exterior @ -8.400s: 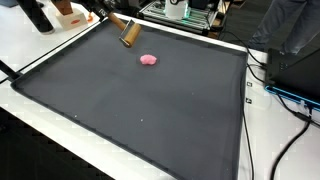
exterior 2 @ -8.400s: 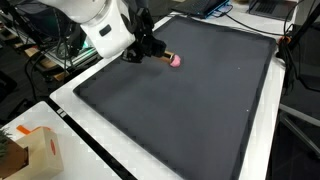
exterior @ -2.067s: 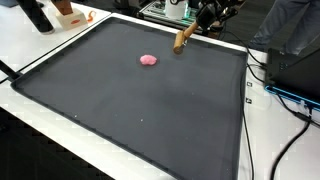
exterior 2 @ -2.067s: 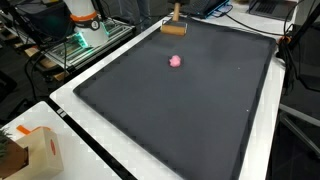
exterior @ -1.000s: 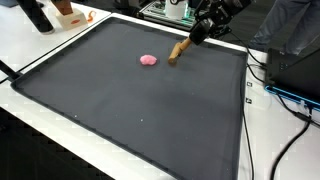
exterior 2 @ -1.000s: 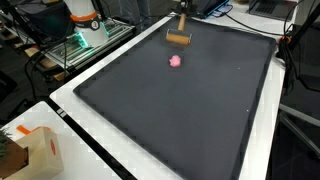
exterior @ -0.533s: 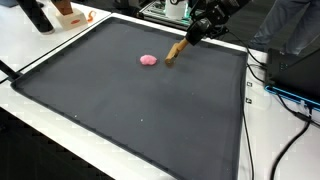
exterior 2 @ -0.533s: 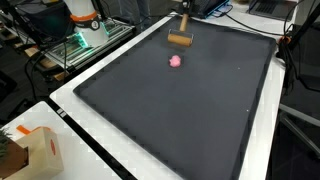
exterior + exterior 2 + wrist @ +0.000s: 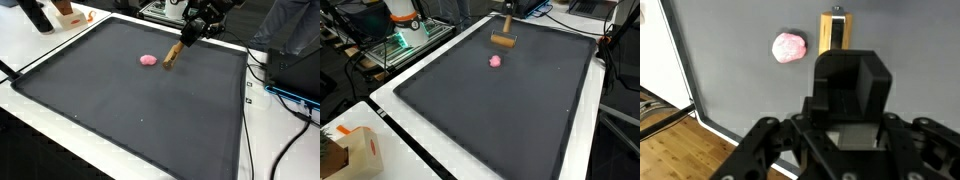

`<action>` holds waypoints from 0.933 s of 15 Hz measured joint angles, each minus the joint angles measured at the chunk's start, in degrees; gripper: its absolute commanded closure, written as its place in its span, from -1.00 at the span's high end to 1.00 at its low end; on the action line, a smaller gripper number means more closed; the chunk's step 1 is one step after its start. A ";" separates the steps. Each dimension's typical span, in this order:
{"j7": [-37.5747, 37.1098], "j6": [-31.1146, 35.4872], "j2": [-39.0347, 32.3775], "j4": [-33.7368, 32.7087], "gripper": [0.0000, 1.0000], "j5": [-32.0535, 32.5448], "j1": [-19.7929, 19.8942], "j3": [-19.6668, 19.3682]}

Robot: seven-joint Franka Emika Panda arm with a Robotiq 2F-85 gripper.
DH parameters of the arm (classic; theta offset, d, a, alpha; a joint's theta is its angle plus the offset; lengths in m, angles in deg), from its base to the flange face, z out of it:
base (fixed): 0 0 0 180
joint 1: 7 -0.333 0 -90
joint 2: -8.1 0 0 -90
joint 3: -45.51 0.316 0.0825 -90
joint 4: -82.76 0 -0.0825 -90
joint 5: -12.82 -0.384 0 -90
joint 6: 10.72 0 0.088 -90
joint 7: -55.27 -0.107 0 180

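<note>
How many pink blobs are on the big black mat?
1. The pink blob lies on the black mat, close beside the wooden tool held by the gripper, but not touching it. No other shows; none seems hidden.

I saw a tan wooden tool (image 9: pixel 172 55) hanging tilted, low over the dark mat (image 9: pixel 150 115). A small pink lump (image 9: pixel 149 60) lay just beside it, apart.

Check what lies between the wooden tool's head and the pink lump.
Only bare dark mat separates the wooden tool from the pink lump; the wrist view shows it best.
</note>
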 measured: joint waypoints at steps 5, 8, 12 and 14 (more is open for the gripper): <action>7.43 1.95 2.50 -0.40 -0.51 -6.70 2.58 -2.31; 12.46 3.06 4.47 -0.39 -0.51 -10.77 4.28 -3.72; 21.96 5.01 7.31 -0.30 -0.51 -18.00 6.92 -5.73; 26.94 5.80 8.68 -0.25 -0.51 -21.69 8.39 -6.84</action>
